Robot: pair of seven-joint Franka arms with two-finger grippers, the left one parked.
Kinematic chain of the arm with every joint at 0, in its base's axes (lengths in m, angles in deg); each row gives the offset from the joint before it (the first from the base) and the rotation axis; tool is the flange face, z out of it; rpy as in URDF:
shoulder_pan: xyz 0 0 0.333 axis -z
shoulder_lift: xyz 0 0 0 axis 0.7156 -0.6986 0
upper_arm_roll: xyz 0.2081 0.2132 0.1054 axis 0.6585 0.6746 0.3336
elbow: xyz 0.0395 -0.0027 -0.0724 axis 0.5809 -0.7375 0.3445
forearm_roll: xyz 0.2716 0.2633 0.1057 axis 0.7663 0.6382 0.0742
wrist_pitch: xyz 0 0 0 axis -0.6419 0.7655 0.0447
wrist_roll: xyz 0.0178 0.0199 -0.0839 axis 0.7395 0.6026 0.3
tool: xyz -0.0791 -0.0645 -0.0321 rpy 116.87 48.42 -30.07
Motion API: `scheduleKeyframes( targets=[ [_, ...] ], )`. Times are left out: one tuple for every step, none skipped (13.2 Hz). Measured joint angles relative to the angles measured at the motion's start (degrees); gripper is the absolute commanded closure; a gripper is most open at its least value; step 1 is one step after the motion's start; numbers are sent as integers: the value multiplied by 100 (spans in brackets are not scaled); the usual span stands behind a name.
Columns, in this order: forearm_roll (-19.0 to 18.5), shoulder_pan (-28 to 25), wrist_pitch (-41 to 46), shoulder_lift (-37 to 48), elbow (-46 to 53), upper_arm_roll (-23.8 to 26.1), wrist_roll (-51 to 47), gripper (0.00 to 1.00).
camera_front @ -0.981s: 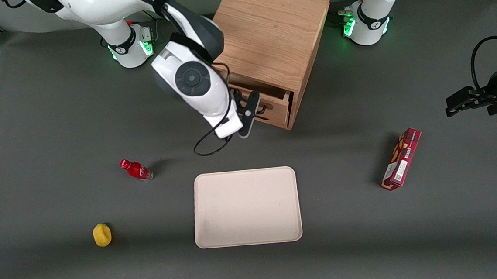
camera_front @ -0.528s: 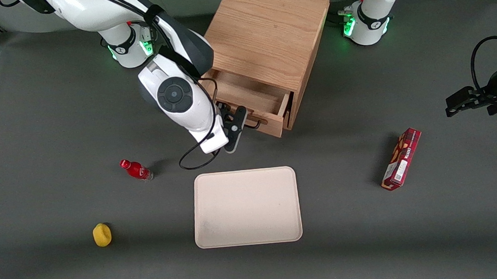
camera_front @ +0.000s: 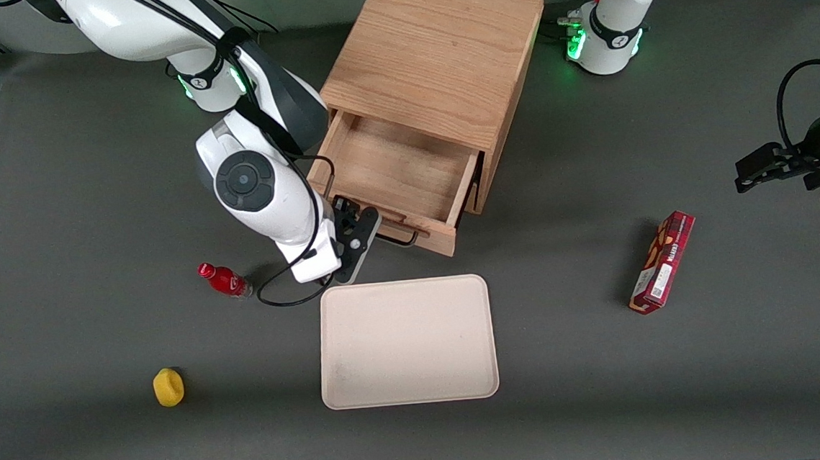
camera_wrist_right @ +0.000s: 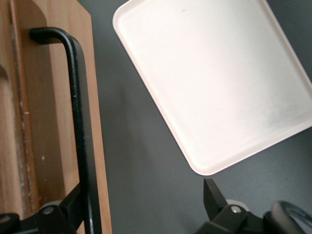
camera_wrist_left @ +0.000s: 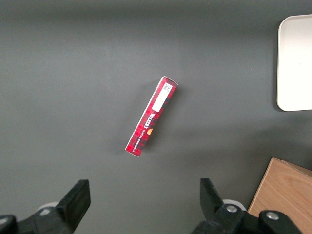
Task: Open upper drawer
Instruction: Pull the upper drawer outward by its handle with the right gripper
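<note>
The upper drawer (camera_front: 395, 173) of the oak cabinet (camera_front: 434, 55) is pulled far out, and its bare wooden bottom shows. Its black wire handle (camera_front: 396, 237) runs along the drawer front, nearer the camera. My gripper (camera_front: 361, 235) is at the handle's end toward the working arm, just off the tray's corner. In the right wrist view the gripper (camera_wrist_right: 141, 192) is open with the fingers wide apart. The handle (camera_wrist_right: 78, 126) crosses in front of one finger (camera_wrist_right: 73, 204), which sits between bar and drawer front. The other finger stands free over the table.
A beige tray (camera_front: 407, 342) (camera_wrist_right: 214, 83) lies just in front of the drawer. A red bottle (camera_front: 224, 280) lies close beside the wrist, with a yellow object (camera_front: 168, 387) nearer the camera. A red box (camera_front: 663, 261) (camera_wrist_left: 151, 117) lies toward the parked arm's end.
The gripper has moved toward the camera and the working arm's end, drawing the upper drawer from slightly open to far out. The cabinet has stayed in place.
</note>
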Motion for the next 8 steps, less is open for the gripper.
scheduleKeyframes(
  targets=[
    [0,6,-70,0,5,-56,0,0],
    [0,24,-139,0,13,-100,0,0],
    [1,41,-160,0,32,-135,0,0],
    [2,44,-190,0,57,-187,0,0],
    [2,47,-287,0,66,-244,0,0],
    [2,55,-370,-2,66,-287,3,0],
    [2,59,-425,-6,66,-332,5,0],
    [2,63,-507,-10,66,-386,8,0]
  ],
)
